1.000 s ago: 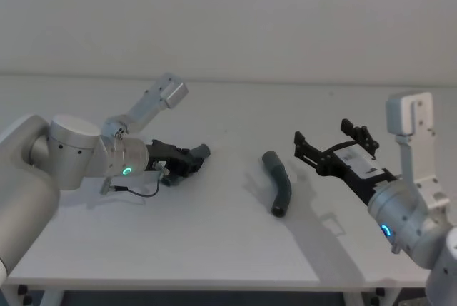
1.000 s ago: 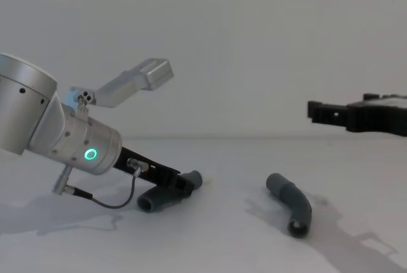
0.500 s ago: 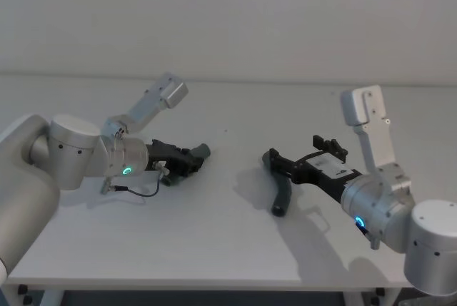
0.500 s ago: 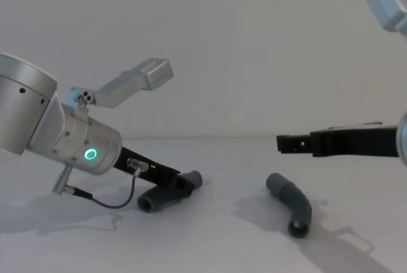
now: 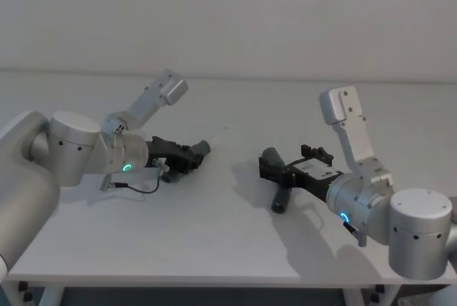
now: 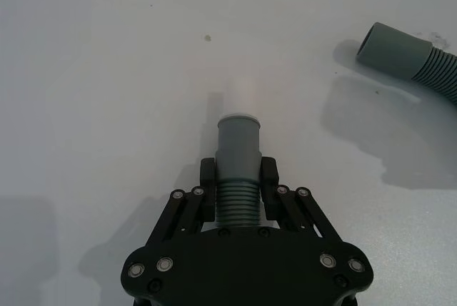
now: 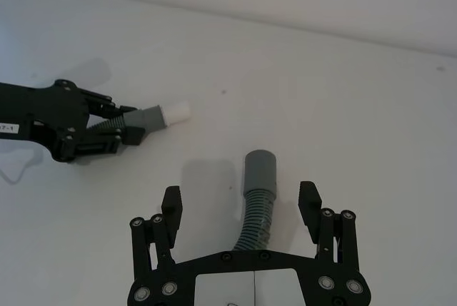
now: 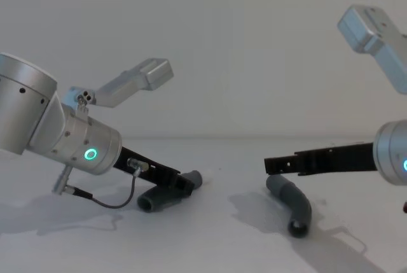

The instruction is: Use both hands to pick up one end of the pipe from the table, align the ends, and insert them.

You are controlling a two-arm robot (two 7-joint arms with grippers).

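Right pincer (image 7: 240,193) just swung in low from side, jaws spread, straddling second pipe piece (image 7: 258,177) lying on desk (image 5: 214,242). No squeeze yet. Left pincer (image 6: 239,177) unmoved, pinching first pipe piece (image 6: 238,202) behind cuff (image 6: 239,138). Looks like right grasp comes next, aligning still ahead.

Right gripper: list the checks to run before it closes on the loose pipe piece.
1. Left gripper shut on the held pipe piece: ok.
2. Right gripper open: ok.
3. Loose pipe piece between the right gripper's fingers: ok, in the right wrist view.
4. Right gripper down at the loose piece's height: cannot tell; the chest view has it just above the cuff.
5. Loose piece resting on the table: ok.
6. Two pieces lined up for insertion: not ok, they lie apart.
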